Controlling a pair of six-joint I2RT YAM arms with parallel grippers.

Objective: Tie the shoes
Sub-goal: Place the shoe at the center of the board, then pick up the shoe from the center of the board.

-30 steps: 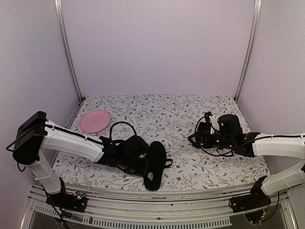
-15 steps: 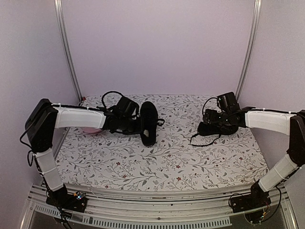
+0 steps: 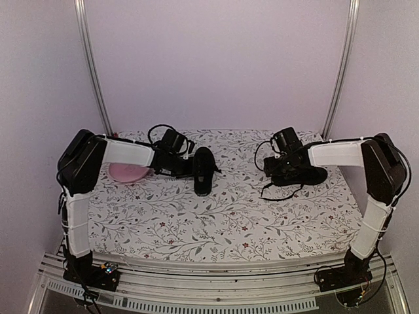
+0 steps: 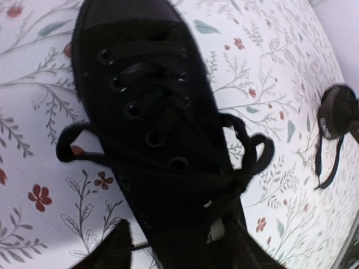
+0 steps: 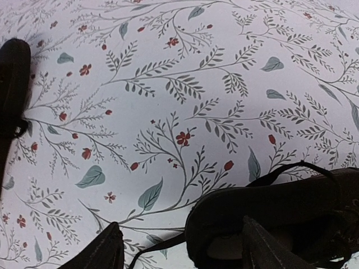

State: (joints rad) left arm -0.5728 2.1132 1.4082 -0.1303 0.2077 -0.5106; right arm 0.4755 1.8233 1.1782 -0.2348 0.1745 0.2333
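**Leave the tied shoe, work the loose laces**

The near half of the flowered table (image 3: pixel 216 229) is bare cloth, and both shoes sit past the middle of it.

The right shoe (image 3: pixel 302 175) lies on its side toward the far right. A thin loose lace (image 5: pixel 160 245) trails from it toward the near edge. The right gripper (image 5: pixel 182 247) hangs over the shoe's heel opening with its claw wide. One finger is over the collar and nothing is clamped. This shoe looks untied, so the step in hand is probably here. To do it well, go for the lace itself, low and close to the cloth. Pinch near its free end so the shoe does not drag along.

The left shoe (image 3: pixel 203 171) points its toe at the far edge. Its laces show a loop (image 4: pixel 63 148) on each side, which I read as a finished bow. The left gripper (image 4: pixel 178 251) straddles the heel with its claw parted. The finger that can be made out is clear of the shoe. It should lift straight away so it does not snag a loop.

The pink plate (image 3: pixel 126 172) lies at the far left, partly under the left arm.
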